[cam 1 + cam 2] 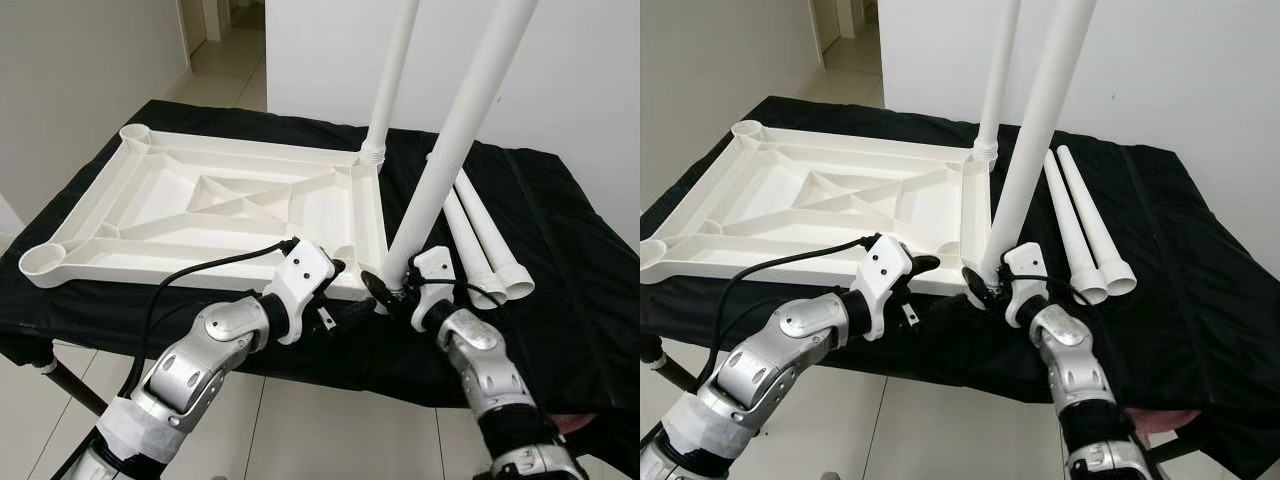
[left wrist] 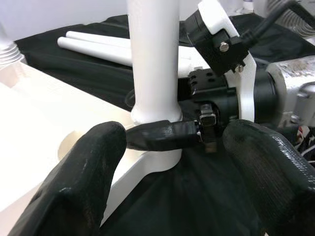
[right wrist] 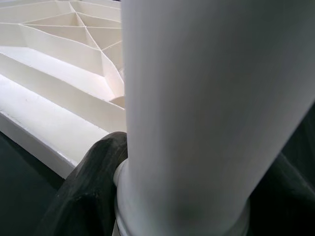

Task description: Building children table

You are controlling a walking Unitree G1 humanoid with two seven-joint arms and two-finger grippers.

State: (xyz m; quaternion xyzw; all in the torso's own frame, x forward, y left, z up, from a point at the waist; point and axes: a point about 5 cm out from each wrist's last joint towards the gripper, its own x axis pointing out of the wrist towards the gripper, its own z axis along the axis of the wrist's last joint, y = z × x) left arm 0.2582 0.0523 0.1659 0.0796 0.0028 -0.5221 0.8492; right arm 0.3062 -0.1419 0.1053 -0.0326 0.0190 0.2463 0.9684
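My right gripper (image 1: 392, 285) is clamped around the base of a white table leg (image 1: 455, 130), its black fingers (image 3: 93, 191) wrapped on the collar just above the near right corner socket of the upturned table top (image 1: 215, 205). The leg leans away from plumb, tilting up and to the right, so I judge it is not yet seated square in the socket. My left gripper (image 1: 345, 295) hovers just beside the same corner with its fingers (image 2: 81, 172) spread apart, holding nothing, close enough to steady the frame. To do this step well, I would bring the leg upright before turning or pressing it, since a slanted start could cross the thread or jam the collar. I would also rest the left gripper on the rim of the table top so the frame does not slide on the black cloth (image 1: 560, 240) under the twist. One leg (image 1: 392, 80) already stands upright in the far right corner, which gives me a good reference for plumb. Two more loose legs (image 1: 490, 245) lie side by side on the cloth to the right, near my working arm, waiting for the left-hand sockets.
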